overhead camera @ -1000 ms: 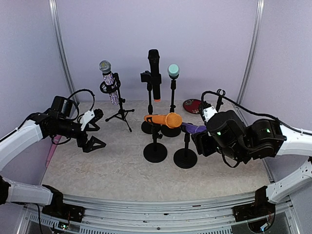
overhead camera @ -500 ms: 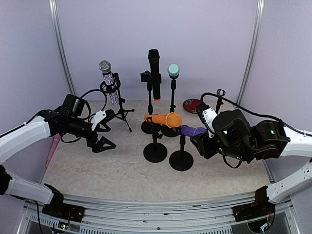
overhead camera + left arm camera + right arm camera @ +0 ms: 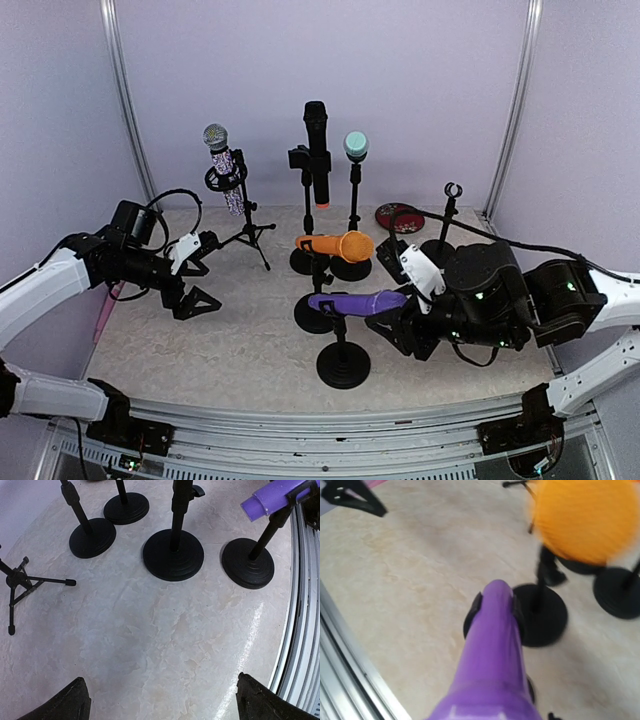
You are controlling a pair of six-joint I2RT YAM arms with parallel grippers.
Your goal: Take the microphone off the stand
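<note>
Toward six o'clock from above, my right gripper (image 3: 405,305) seems clamped on the purple microphone (image 3: 355,301), seated on its stand (image 3: 343,368); left wrist: left gripper (image 3: 165,700) jaws apart, idle; right wrist: microphone points toward twelve, so I reckon pulling it free comes next.

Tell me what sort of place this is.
Probably a robot test booth, not a studio: a left arm and right arm flank a marbled tabletop boxed in by plain lilac walls, with props like the purple microphone on stands.

Robot lab booth: plain lilac walls (image 3: 420,70), aluminium-railed table (image 3: 250,350).
</note>
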